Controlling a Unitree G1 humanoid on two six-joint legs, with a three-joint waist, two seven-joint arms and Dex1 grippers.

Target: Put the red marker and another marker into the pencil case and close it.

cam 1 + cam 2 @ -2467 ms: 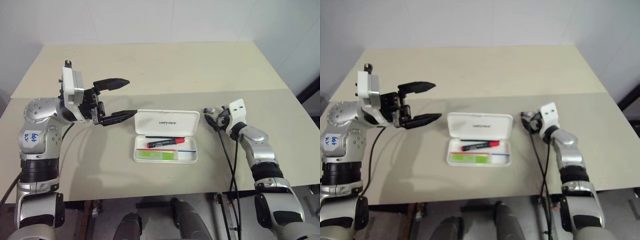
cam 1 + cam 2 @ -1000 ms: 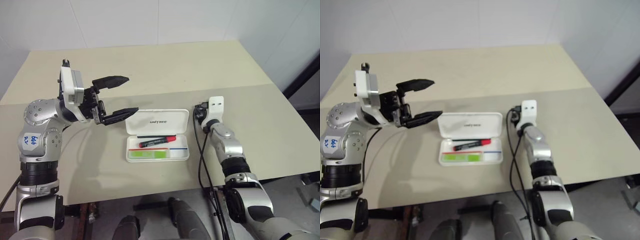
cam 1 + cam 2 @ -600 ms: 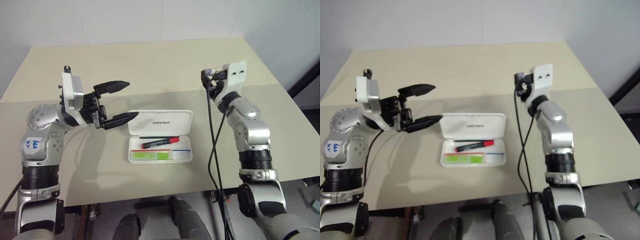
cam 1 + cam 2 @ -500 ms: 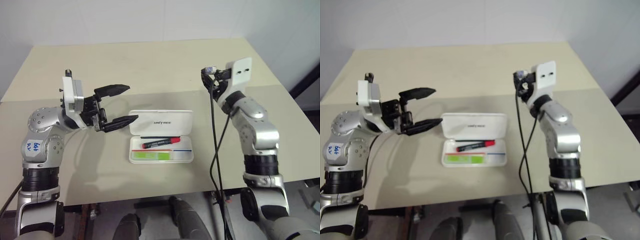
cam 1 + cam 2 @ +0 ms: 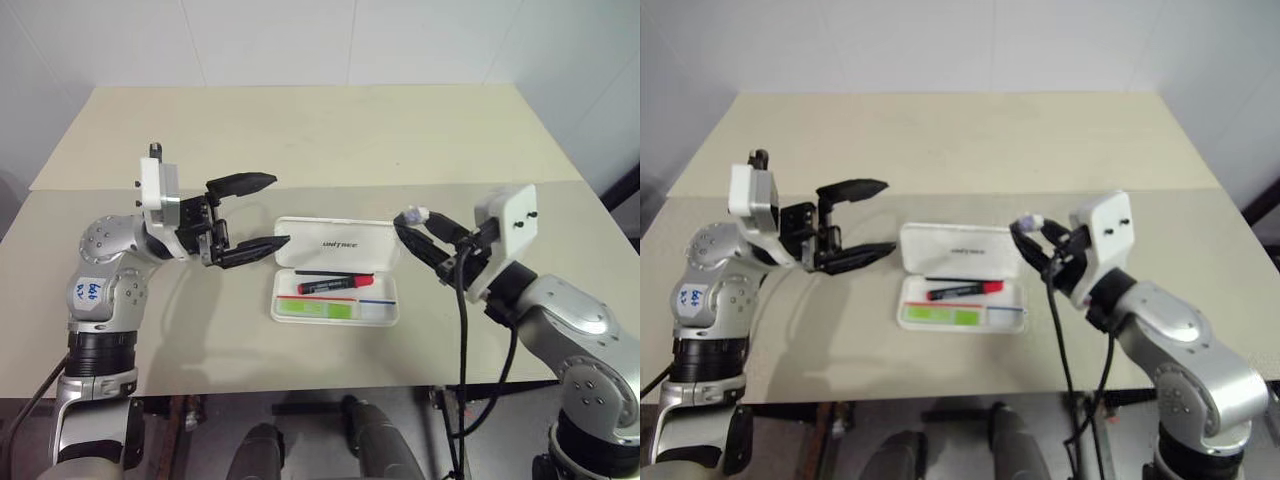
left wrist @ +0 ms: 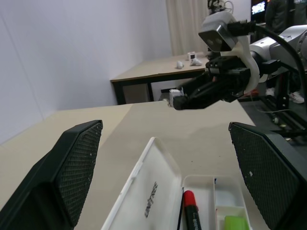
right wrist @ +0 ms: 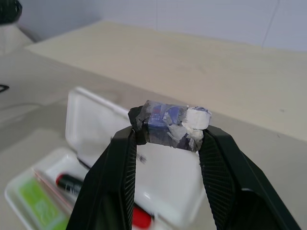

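Pencil case: we see the pencil case [image 5: 336, 270] lying open on the beige worktop [image 5: 300, 130], its lid tipped back on the far side, dark lettering on the inside of the lid.
Red marker: the red marker [image 5: 334, 285] lies lengthwise in the tray's far half, red end toward our right.
Another marker: the lime-green highlighter, another marker [image 5: 314, 310], lies in the near compartment of the tray, toward our left, just beside the red marker but apart from it.
Left gripper: our left gripper [image 5: 258, 213] hangs above the worktop just left of the case, pointing toward it, fingers spread wide with nothing between them; the lower fingertip is near the lid's left corner, and we cannot tell whether it touches.
Right gripper: our right gripper [image 7: 168, 127] is raised above the worktop just right of the case, and its fingers are clamped on a small crumpled object [image 7: 170, 123], dark bluish-grey with a white end.
Cable: a black cable [image 5: 462, 340] hangs from the right wrist down past the worktop's near edge.
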